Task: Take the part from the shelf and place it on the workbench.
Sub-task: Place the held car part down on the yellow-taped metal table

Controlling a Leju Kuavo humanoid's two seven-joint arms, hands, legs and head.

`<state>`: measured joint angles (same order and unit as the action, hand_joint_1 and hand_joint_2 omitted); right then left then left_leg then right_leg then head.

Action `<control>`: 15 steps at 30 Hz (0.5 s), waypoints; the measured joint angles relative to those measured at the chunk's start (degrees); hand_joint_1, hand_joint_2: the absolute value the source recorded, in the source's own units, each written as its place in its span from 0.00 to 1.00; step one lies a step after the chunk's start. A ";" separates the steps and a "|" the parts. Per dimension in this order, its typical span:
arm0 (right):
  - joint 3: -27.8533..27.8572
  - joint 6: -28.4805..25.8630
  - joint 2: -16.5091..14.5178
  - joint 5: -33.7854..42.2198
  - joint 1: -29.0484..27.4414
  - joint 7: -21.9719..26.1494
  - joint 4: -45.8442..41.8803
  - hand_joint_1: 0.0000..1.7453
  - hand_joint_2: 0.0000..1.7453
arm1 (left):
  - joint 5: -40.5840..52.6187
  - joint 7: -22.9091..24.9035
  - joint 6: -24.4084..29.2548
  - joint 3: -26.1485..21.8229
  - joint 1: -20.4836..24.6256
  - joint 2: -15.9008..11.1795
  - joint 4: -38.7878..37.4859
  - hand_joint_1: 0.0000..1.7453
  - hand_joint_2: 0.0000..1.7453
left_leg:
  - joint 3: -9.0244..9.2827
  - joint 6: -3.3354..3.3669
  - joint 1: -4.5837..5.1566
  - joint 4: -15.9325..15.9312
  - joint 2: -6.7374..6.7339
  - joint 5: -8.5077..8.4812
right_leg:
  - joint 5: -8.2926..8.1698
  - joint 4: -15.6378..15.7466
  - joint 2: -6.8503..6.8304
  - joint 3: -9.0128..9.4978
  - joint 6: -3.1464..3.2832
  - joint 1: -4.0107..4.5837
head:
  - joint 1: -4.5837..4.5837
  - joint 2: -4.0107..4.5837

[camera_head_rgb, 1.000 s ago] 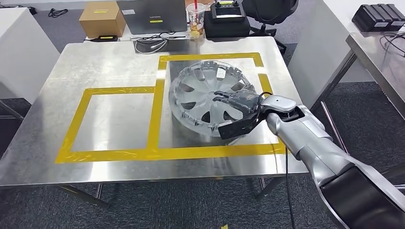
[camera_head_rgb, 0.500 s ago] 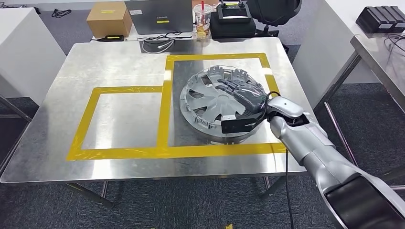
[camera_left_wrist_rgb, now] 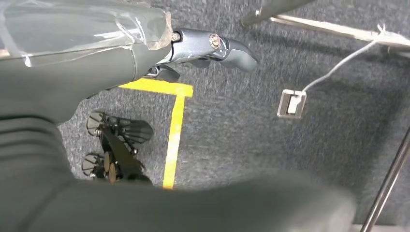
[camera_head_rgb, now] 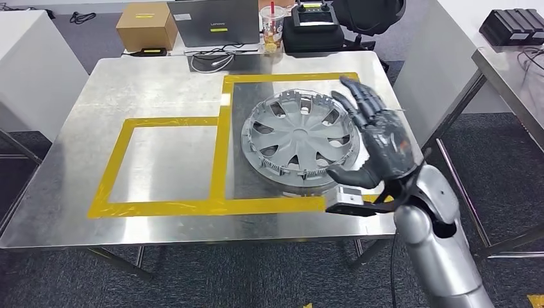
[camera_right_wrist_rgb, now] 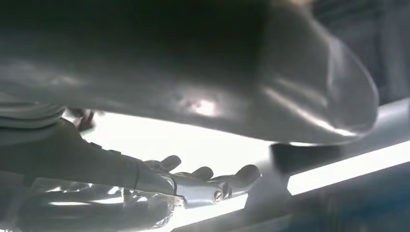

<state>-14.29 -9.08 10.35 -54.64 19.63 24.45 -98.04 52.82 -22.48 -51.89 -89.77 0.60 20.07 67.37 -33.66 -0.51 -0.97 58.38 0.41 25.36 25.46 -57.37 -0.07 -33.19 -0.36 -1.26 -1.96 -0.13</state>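
Observation:
The part is a silver wheel cover [camera_head_rgb: 298,138]. It lies flat on the steel workbench [camera_head_rgb: 147,83], inside the right-hand square of yellow tape [camera_head_rgb: 221,154]. My right hand [camera_head_rgb: 378,141] is raised just beyond the cover's right rim, fingers spread, holding nothing and not touching the cover. In the right wrist view its fingers [camera_right_wrist_rgb: 208,183] stretch out bare against a bright blur. My left hand [camera_left_wrist_rgb: 208,46] hangs over the grey carpet with nothing in it.
A laptop [camera_head_rgb: 215,22], a cardboard box [camera_head_rgb: 146,25], a drink cup [camera_head_rgb: 272,25] and a black device [camera_head_rgb: 314,25] stand along the bench's far edge. A second table [camera_head_rgb: 513,70] stands to the right. The left taped square is bare metal.
My right hand has let go of the wheel cover and lifted off it toward the right and nearer to me. The cover, tilted a second ago, now lies flat on the bench.

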 joint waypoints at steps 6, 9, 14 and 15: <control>20.93 -4.81 -3.02 1.37 -19.54 2.30 -17.94 0.00 0.00 | -0.21 -1.85 1.40 -0.10 -0.41 0.31 -0.96 0.00 0.00 | -0.08 2.66 0.19 -1.45 0.34 -1.19 | 4.56 -5.99 -0.13 -2.40 -0.62 -0.17 | 0.18 0.00; 29.60 -4.48 -5.69 1.56 -28.53 3.26 -21.27 0.00 0.00 | 0.35 -2.73 1.34 -0.11 -0.82 0.43 -1.37 0.00 0.00 | -1.22 3.26 0.65 -1.45 0.31 -1.97 | 9.48 -15.81 -0.04 -5.67 -0.26 -0.12 | 0.28 0.00; 40.80 1.99 -11.94 0.48 -34.61 4.23 -24.00 0.00 0.00 | 0.54 -2.94 0.03 -0.13 -1.35 0.39 -1.28 0.00 0.00 | -3.27 2.53 1.09 -0.98 -0.01 -3.68 | 6.08 -1.71 -0.05 5.10 -1.20 0.04 | 0.22 0.00; 42.58 3.24 -13.04 0.50 -34.83 4.50 -24.42 0.00 0.00 | 0.52 -2.94 -0.13 -0.13 -1.43 0.37 -1.15 0.00 0.00 | -3.44 2.24 1.19 -0.78 -0.05 -3.94 | 5.89 0.25 -0.02 6.36 -0.93 0.17 | 0.21 0.00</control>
<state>28.29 -5.84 -2.69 -54.13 -15.19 28.95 -122.46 53.34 -25.42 -52.02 -89.90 -0.83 20.44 66.22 -37.10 1.73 0.22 57.60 0.36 21.42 31.35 -57.12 -0.09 -26.83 -1.28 -1.09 -1.75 -0.13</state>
